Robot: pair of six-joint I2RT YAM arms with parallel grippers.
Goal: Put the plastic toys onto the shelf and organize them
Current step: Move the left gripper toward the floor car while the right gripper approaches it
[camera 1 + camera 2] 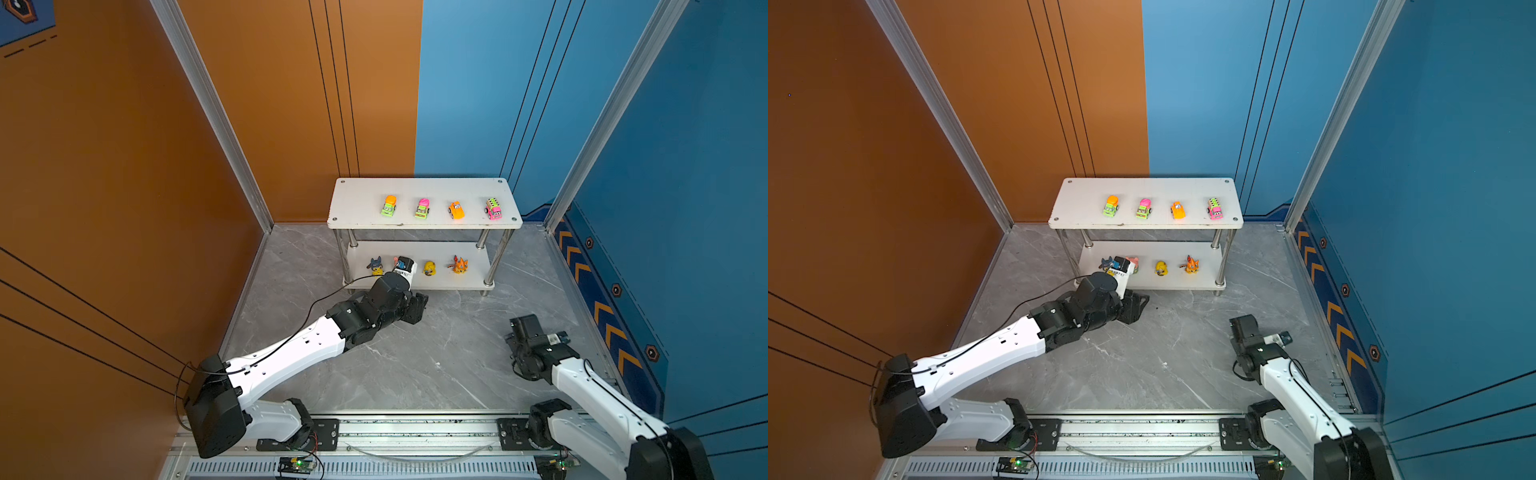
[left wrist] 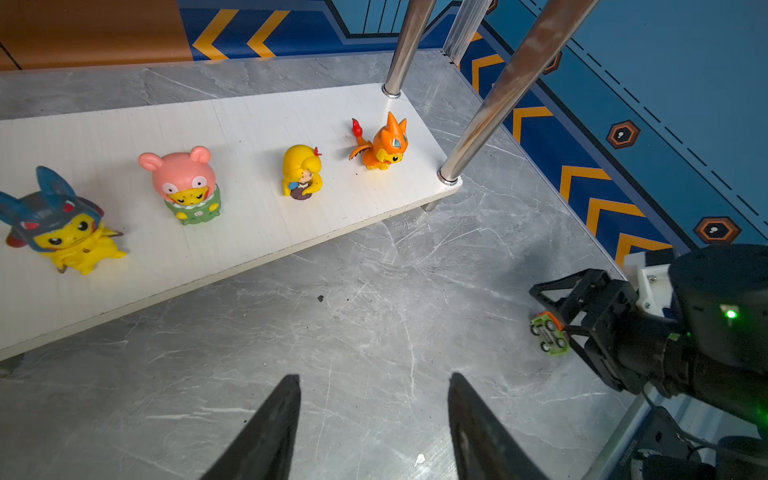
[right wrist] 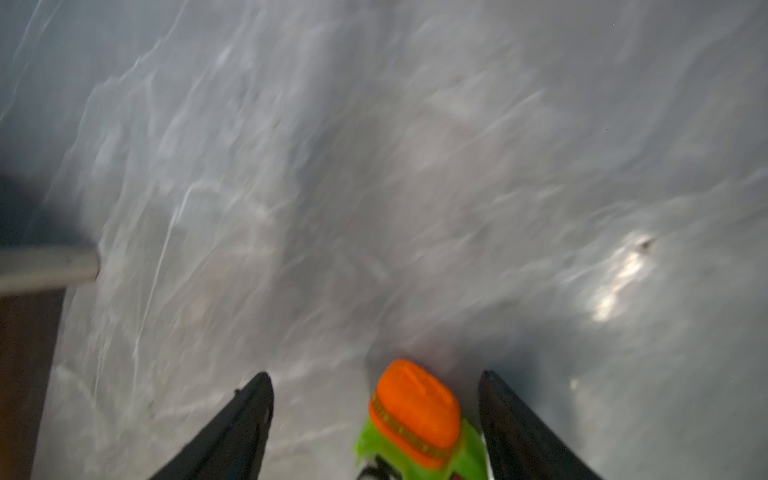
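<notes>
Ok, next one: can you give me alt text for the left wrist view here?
Four animal figurines sit in a row on the shelf's lower white board: blue-hooded, pink-hooded, yellow-haired and orange. In the foreground the left tool hangs open and empty over the grey marbled floor. Off to one side, the right tool straddles a green and orange car lying there.

Grey marbled counter (image 1: 415, 365), orange wall panel (image 1: 104, 166), blue wall panel (image 1: 469, 83), aluminium corner post (image 1: 210, 104), chevron-striped skirting (image 1: 604, 318), front metal rail (image 1: 415, 432)
</notes>
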